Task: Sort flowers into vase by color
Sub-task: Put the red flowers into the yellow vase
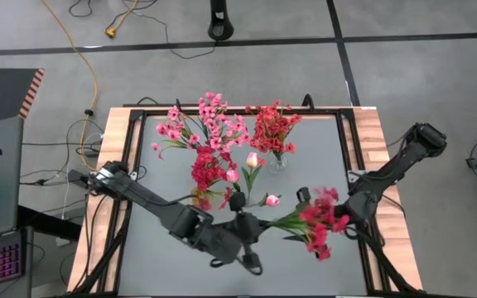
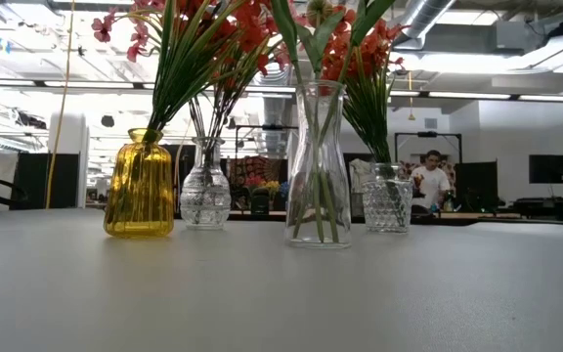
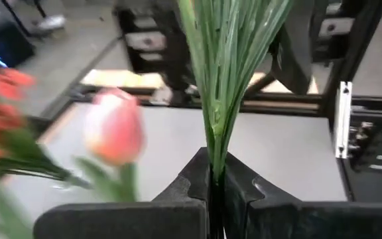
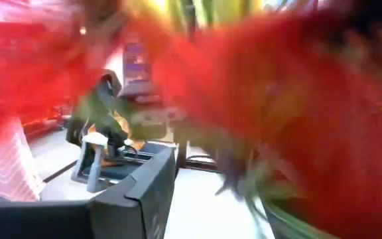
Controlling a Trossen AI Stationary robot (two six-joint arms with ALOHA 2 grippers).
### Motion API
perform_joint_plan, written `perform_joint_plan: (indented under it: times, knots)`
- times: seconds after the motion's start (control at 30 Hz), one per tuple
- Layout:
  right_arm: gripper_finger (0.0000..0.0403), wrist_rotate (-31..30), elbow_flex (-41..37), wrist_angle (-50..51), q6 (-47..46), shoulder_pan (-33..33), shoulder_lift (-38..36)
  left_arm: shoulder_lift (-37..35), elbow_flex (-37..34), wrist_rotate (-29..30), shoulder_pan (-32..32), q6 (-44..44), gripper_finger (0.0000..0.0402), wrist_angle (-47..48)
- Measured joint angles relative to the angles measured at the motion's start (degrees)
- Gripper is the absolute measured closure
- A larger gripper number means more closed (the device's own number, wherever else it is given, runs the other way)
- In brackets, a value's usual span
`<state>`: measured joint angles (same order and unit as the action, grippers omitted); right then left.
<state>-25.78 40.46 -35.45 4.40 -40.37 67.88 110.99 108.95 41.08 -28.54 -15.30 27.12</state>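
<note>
My left gripper (image 1: 253,227) (image 3: 215,199) hangs above the near middle of the table, shut on a sprig of thin green stems (image 3: 227,60). The sprig's red and magenta blossoms (image 1: 321,222) reach toward the table's right. My right gripper (image 1: 342,209) is right at those blossoms (image 4: 310,119), which blur and fill its wrist view. Four vases stand in a row with flowers in them: a yellow vase (image 2: 140,186), a round clear vase (image 2: 205,196), a tall clear vase (image 2: 318,166) and a cut-glass vase (image 2: 387,196). A pale pink tulip bud (image 3: 115,126) (image 1: 272,199) sits beside the left gripper. My left gripper pinches the bundle of green stems at its lower end (image 3: 216,166) between its two shut fingers (image 3: 178,199). The stems run forward out of the fingers, along them. The sprig is lifted clear of the table and lies about level, with its blossoms toward the right arm.
Pink blossoms (image 1: 209,124) and red blossoms (image 1: 273,126) top the vases at the far middle. A wooden rim (image 1: 375,149) and a black frame border the grey tabletop (image 2: 281,293). Beyond the table, a person (image 2: 430,181) sits in the room.
</note>
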Motion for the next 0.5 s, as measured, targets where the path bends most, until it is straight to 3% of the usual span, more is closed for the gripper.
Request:
perform_joint_plan:
  times: [0.33,0.5]
  knots:
    - [0.0177,0.37,-0.01,8.82,0.0,-0.14,-7.26,-6.42,0.02,18.14,-5.1,-0.39,0.0401,9.33]
    - [0.0177,0.49,-0.01,11.14,0.02,-0.14,-9.23,-8.69,0.02,26.66,-8.21,-5.82,0.0401,18.31]
